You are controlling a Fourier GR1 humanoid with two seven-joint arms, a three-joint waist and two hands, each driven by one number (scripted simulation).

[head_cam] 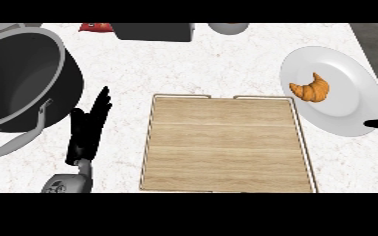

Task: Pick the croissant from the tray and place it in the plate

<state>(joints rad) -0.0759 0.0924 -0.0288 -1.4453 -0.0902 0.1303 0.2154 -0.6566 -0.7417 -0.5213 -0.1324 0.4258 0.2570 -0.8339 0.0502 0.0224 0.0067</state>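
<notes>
A golden-brown croissant (pixel 311 88) lies on the white plate (pixel 336 115) at the right of the counter, left of the plate's middle. The wooden tray (pixel 225 145) with thin metal rim sits in the middle and holds nothing. My left hand (pixel 87 130) rests at the lower left, beside the tray's left edge, fingers straight and pointing up. Of my right hand only a black fingertip (pixel 371 124) shows at the right edge, over the plate's lower rim; whether it is open or shut is hidden.
A large dark pot (pixel 29 80) with a metal handle stands at the far left. A dark box (pixel 153 31), a red item (pixel 96 27) and a grey round object (pixel 227 28) line the back edge.
</notes>
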